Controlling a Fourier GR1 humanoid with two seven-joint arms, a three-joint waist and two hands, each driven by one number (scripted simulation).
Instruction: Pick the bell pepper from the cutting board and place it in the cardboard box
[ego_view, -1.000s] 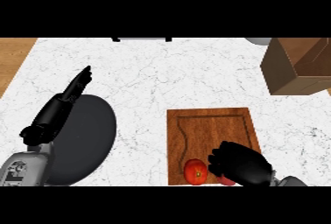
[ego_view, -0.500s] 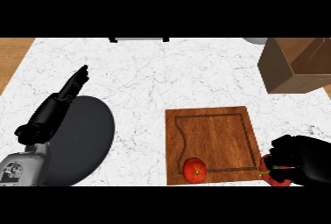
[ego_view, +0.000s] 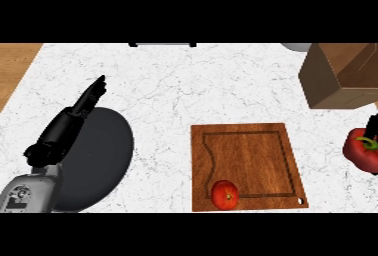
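The red bell pepper (ego_view: 360, 153) with its green stem hangs at the view's right edge, off the wooden cutting board (ego_view: 247, 159) and to its right. My right hand (ego_view: 371, 123) is mostly out of the picture; only black fingers show, curled round the pepper. The open cardboard box (ego_view: 341, 77) stands at the far right, beyond the pepper. A red tomato (ego_view: 224, 194) lies on the board's near left corner. At the left my left hand (ego_view: 77, 113) rests open, fingers pointing away from me.
A dark round plate (ego_view: 107, 162) lies on the white marble counter under my left forearm. A grey object (ego_view: 296, 46) shows at the far edge next to the box. Bare wood (ego_view: 15, 65) borders the counter at far left.
My right hand has lifted the bell pepper off the board's near edge and carried it right and away from me, toward the box. The tomato and left hand have stayed put.
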